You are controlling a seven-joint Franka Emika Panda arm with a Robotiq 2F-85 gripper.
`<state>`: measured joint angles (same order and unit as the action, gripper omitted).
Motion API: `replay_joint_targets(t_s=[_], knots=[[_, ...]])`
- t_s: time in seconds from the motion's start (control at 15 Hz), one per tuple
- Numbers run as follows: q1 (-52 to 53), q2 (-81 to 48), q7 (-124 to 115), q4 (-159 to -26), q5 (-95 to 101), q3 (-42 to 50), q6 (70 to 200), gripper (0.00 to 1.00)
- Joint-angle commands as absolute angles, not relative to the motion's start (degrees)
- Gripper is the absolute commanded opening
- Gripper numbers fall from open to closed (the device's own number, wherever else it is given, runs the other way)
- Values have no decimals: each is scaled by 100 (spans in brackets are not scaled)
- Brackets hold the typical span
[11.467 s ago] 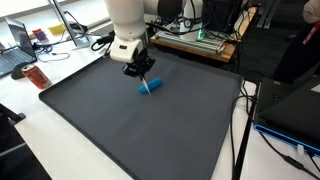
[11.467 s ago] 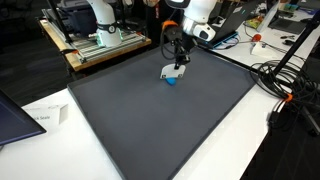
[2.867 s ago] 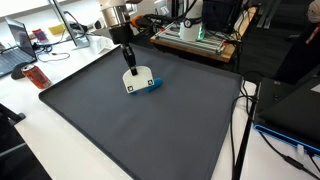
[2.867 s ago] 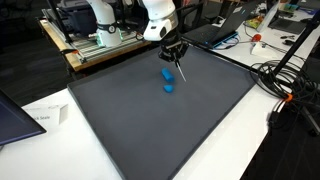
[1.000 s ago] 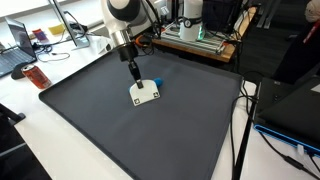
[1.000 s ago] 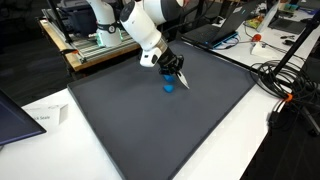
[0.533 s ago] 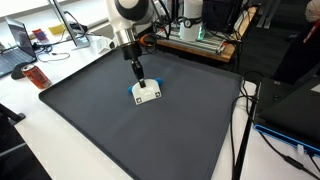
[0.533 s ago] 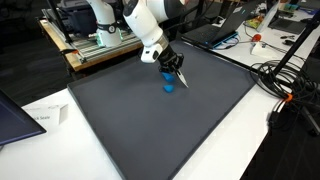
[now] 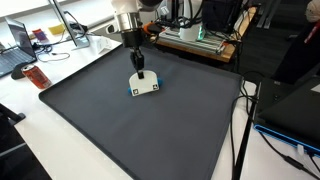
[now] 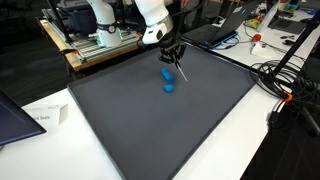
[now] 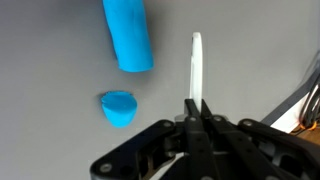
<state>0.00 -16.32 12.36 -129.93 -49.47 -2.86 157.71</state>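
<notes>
The dark grey mat (image 9: 130, 135) covers most of the white table (image 10: 60, 150). Around the table stand an equipment rack (image 9: 195, 38), a laptop (image 9: 14, 42) and a bundle of cables (image 10: 283, 82). None of these intrudes on the mat.

The robot arm (image 9: 128, 18) comes down over the far part of the mat. The gripper (image 11: 197, 108) has its jaws fully closed on a thin white card (image 9: 146, 87). The card hangs below the fingers and appears edge-on in the wrist view.

A blue cylinder (image 11: 128, 35) lies flat on the mat just beside the card and apart from it. A smaller blue cap-like piece (image 11: 119, 107) sits near the cylinder's end, not touching it. In an exterior view the card stands in front of the blue pieces and hides most of them.
</notes>
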Motion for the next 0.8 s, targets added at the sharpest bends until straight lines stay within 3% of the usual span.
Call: replay_joint_targets(t_s=[0.0, 0.4, 0.73], knots=[[251, -1216, -1, -13261, -3619, 1, 15745, 1], [1154, -1054, -2721, -12963, -746, 1070, 15047, 1], [833, -1012, -3429, -12278, 45, 673, 13794, 1]])
